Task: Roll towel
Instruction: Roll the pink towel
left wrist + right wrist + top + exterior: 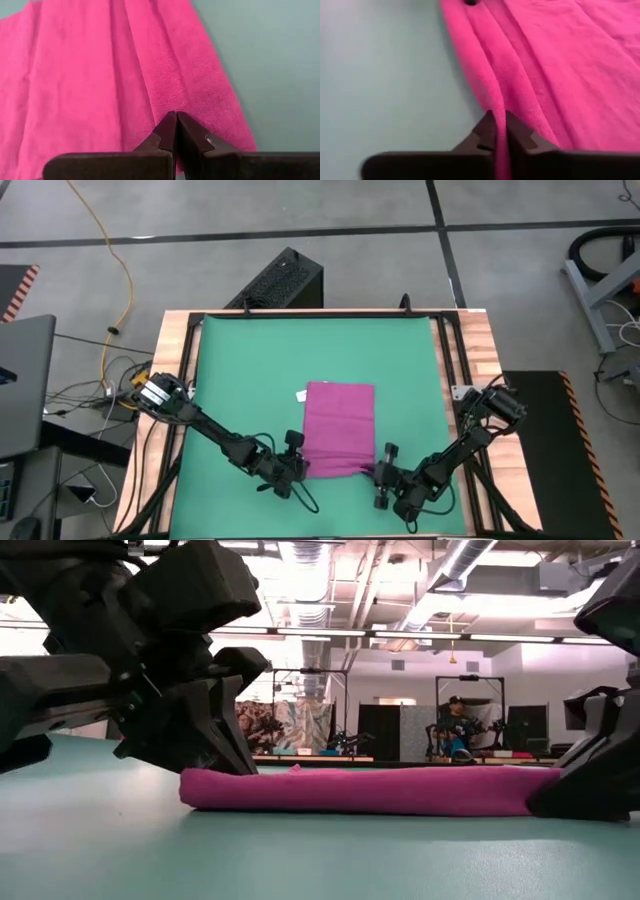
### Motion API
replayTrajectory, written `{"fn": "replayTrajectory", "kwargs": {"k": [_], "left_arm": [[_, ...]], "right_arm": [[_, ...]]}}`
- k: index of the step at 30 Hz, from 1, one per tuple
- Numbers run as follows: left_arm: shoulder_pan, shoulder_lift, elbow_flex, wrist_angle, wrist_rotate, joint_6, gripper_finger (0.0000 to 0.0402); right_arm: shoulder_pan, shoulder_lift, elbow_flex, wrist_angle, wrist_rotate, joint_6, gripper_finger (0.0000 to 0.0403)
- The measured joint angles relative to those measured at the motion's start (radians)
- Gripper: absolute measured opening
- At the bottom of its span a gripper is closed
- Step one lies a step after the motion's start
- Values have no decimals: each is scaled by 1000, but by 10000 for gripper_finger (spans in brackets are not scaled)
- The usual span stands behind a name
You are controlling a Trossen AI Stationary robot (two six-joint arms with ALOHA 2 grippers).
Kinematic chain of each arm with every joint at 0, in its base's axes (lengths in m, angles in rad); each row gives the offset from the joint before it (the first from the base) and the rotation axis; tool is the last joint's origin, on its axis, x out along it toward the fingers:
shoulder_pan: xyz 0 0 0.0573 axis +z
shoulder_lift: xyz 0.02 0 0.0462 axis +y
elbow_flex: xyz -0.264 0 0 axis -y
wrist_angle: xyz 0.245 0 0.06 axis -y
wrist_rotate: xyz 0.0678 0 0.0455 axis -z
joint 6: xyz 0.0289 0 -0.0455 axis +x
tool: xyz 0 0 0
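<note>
The magenta towel (340,425) lies spread on the green mat (250,360), a small white tag (300,395) at its far left corner. My left gripper (300,467) is shut at the towel's near left corner, and my right gripper (373,473) is shut at its near right corner. In the low view the towel (370,790) shows as a low strip between the left gripper (215,755) and the right gripper (560,795). Creases run across the cloth away from both grippers. My left gripper has its shut fingertips (170,125) on the towel's near edge, close to the near left corner (235,140), slanting down from the left. A crease (150,90) runs from the tips; what lies between them is hidden. The towel lies on the mat. My right gripper pinches a raised fold of the towel (496,100) between its two fingers, close to the right side edge at the near corner. Pink cloth (501,150) shows in the gap between the fingers. The fingers slant down from the near right. The rest of the towel lies on the mat.
The mat covers most of the wooden table (480,350), with bare green room on the far, left and right sides of the towel. A black box (285,280) stands on the floor beyond the far edge. Cables (110,380) lie off the table's left.
</note>
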Motion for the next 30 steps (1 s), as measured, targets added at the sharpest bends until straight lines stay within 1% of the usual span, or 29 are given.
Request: {"fn": "replayTrajectory", "kwargs": {"k": [2, 4, 7, 9, 10, 11, 13, 16, 18, 23, 26, 30], "left_arm": [[-15, -7, 11, -4, -32, 13, 0], [-34, -28, 17, -5, -100, 12, 0], [-74, -57, 19, -3, -253, 2, 0], [-108, -66, 19, 0, -358, 23, 0], [-122, -69, 19, 12, -393, 42, 0], [-131, -70, 19, 22, -404, 64, 0], [-125, -52, 21, 30, -367, 90, 0], [-82, 11, 18, 26, -268, 97, 0], [-59, 49, 18, 51, -236, 106, 0], [-30, 90, 22, 98, -191, 91, 0], [-26, 95, 22, 96, -166, 88, 0], [-27, 96, 21, 79, -161, 75, 0]], "right_arm": [[0, 0, 0, 4, 0, 3, 15], [0, 0, 0, 6, 0, 6, 15], [0, 0, 0, 8, 0, 8, 26], [0, 0, 4, 7, 0, 9, 25], [0, 0, 8, 5, 0, 9, 22], [0, 0, 13, 2, -1, 6, 17], [-1, 0, 27, 1, -8, -10, 14], [-2, -9, 55, -5, -11, -46, 14], [-2, -22, 71, -20, -25, -72, 14], [-4, -87, 85, -56, -63, -72, 15], [-10, -146, 83, -87, -97, -9, 15], [-30, -242, 87, -153, -142, 76, 15]]}}
